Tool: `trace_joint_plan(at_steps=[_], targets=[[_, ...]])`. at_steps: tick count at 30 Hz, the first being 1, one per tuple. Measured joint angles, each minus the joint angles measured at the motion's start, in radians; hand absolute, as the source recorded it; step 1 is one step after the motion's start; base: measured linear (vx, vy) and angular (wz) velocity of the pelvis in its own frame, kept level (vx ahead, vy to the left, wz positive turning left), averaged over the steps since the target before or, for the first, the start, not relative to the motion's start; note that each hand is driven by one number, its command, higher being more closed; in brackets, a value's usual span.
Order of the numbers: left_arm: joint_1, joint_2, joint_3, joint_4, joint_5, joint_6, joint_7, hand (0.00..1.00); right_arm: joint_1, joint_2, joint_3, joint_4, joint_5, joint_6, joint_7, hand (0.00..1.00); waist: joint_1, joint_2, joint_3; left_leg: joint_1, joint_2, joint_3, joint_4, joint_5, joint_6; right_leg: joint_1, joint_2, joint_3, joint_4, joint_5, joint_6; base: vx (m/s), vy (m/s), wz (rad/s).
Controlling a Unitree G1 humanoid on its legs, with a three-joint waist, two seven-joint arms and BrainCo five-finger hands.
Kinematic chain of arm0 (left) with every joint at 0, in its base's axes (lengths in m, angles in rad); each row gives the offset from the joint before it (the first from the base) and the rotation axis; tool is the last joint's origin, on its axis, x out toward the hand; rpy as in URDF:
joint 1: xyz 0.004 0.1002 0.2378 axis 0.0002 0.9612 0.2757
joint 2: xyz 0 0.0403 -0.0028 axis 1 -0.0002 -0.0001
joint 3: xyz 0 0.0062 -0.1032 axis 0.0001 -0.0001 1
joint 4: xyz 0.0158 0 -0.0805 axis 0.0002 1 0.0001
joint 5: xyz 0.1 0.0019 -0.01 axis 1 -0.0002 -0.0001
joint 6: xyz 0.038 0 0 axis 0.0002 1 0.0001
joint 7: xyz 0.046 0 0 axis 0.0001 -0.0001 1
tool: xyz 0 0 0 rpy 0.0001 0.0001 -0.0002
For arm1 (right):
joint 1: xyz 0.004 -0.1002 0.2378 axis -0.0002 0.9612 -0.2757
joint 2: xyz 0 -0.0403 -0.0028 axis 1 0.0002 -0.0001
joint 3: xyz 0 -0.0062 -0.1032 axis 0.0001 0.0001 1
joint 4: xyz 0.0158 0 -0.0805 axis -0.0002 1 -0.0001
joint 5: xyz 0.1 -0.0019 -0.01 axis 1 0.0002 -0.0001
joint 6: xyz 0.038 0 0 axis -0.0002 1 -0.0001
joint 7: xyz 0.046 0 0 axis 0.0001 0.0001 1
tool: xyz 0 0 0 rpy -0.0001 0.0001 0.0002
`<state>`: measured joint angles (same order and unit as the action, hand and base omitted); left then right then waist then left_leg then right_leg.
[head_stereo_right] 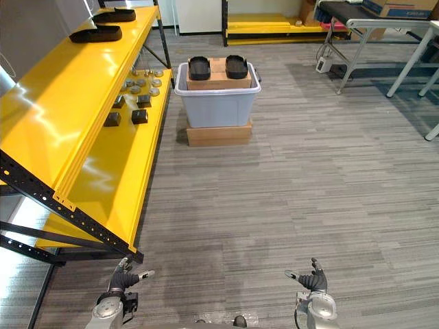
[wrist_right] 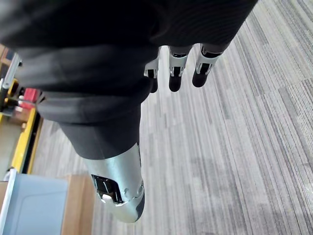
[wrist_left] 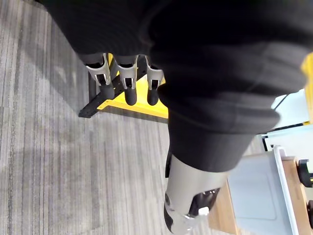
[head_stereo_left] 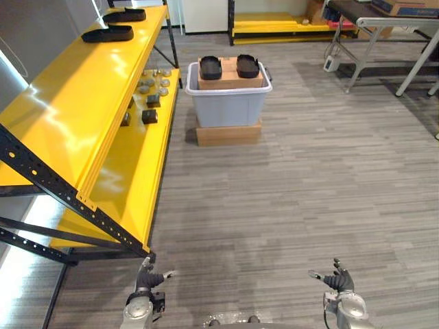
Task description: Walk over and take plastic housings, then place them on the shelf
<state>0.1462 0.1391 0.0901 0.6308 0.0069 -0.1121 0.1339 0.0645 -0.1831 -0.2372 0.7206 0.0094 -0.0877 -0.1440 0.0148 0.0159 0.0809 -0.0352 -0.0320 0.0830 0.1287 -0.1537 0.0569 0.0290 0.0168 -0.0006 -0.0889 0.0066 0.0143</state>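
Two black plastic housings [head_stereo_left: 210,68] lie side by side on a cardboard box in a grey bin [head_stereo_left: 226,103] on the floor at 12 o'clock. Two more housings [head_stereo_left: 108,33] lie on the top level of the yellow shelf [head_stereo_left: 75,103] at 10 o'clock. The left hand [head_stereo_left: 145,279] at 7 o'clock and the right hand [head_stereo_left: 337,281] at 5 o'clock hang low, fingers relaxed and empty.

Left hand [head_stereo_left: 145,279] and right hand [head_stereo_left: 337,281] low, fingers relaxed (empty)
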Motion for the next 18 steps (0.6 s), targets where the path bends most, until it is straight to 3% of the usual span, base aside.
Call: trace_joint_plan(at_steps=[3, 4, 5, 6, 8, 11, 14, 15, 17, 18], targets=[[0.006, -0.004, 0.000, -0.018, -0.002, 0.000, 0.000, 0.00, -0.032, -0.021, -0.001, 0.000, 0.012, 0.003, -0.009, 0.00, 0.000, 0.033, 0.019, -0.035, 0.009, 0.006, 0.084, -0.054, 0.014, -0.026, 0.003, 0.005, 0.069, -0.040, 0.036, 0.07, 0.053, -0.12], [0.007, -0.007, 0.001, -0.037, -0.012, 0.000, 0.001, 0.00, -0.046, -0.029, -0.002, 0.000, 0.019, 0.003, -0.010, 0.00, 0.000, 0.046, 0.030, -0.047, 0.012, 0.015, 0.120, -0.078, 0.022, -0.077, 0.002, 0.006, 0.185, -0.102, 0.046, 0.04, 0.086, -0.11], [0.006, -0.007, 0.001, -0.044, -0.016, -0.001, 0.001, 0.00, -0.052, -0.031, -0.002, 0.001, 0.020, 0.006, -0.011, 0.00, 0.000, 0.048, 0.041, -0.047, 0.009, 0.024, 0.146, -0.100, 0.032, -0.137, -0.007, 0.002, 0.336, -0.168, 0.063, 0.04, 0.115, -0.11], [0.005, -0.005, 0.001, -0.044, -0.017, -0.001, 0.001, 0.00, -0.055, -0.028, 0.000, 0.001, 0.021, 0.008, -0.011, 0.00, 0.001, 0.043, 0.046, -0.044, 0.004, 0.028, 0.158, -0.110, 0.033, -0.170, -0.017, -0.005, 0.415, -0.196, 0.068, 0.04, 0.114, -0.05], [0.008, 0.002, 0.000, -0.044, -0.028, 0.000, 0.002, 0.00, -0.061, -0.020, 0.006, 0.001, 0.023, 0.011, -0.010, 0.00, 0.001, 0.024, 0.067, -0.019, -0.019, 0.032, 0.188, -0.154, 0.049, -0.280, -0.070, -0.076, 0.677, -0.271, 0.060, 0.09, 0.105, -0.04], [0.015, 0.003, 0.000, -0.042, -0.041, 0.010, 0.004, 0.00, -0.075, -0.025, 0.010, 0.001, 0.029, 0.015, -0.011, 0.00, -0.002, 0.026, 0.080, 0.020, -0.016, 0.029, 0.176, -0.172, 0.044, -0.345, -0.098, -0.146, 0.678, -0.292, 0.067, 0.21, 0.065, -0.02], [-0.025, 0.002, -0.002, -0.040, -0.057, 0.010, 0.015, 0.00, -0.111, -0.038, 0.015, 0.001, 0.030, 0.017, -0.013, 0.00, -0.005, 0.044, 0.113, 0.071, 0.018, 0.018, 0.116, -0.174, 0.032, -0.420, -0.067, -0.185, 0.529, -0.245, 0.070, 0.31, -0.015, 0.04], [-0.041, 0.003, -0.002, -0.040, -0.060, 0.010, 0.024, 0.00, -0.119, -0.042, 0.016, 0.000, 0.030, 0.016, -0.022, 0.00, -0.008, 0.038, 0.121, 0.104, 0.023, 0.009, 0.074, -0.170, 0.019, -0.441, -0.060, -0.188, 0.409, -0.165, 0.067, 0.31, -0.051, 0.24], [-0.052, 0.003, -0.010, -0.040, -0.074, 0.009, 0.028, 0.00, -0.114, -0.044, 0.010, 0.000, 0.030, 0.017, -0.032, 0.00, -0.037, 0.026, 0.128, 0.158, 0.032, -0.042, 0.031, -0.183, -0.020, -0.454, -0.069, -0.189, 0.338, 0.001, 0.029, 0.48, -0.146, 0.66], [-0.056, -0.005, -0.012, -0.037, -0.074, 0.008, 0.031, 0.00, -0.112, -0.045, 0.008, -0.009, 0.030, 0.019, -0.032, 0.00, -0.057, 0.033, 0.125, 0.174, 0.054, -0.069, 0.028, -0.197, -0.044, -0.471, -0.063, -0.207, 0.407, 0.024, -0.041, 0.62, -0.253, 0.57]])
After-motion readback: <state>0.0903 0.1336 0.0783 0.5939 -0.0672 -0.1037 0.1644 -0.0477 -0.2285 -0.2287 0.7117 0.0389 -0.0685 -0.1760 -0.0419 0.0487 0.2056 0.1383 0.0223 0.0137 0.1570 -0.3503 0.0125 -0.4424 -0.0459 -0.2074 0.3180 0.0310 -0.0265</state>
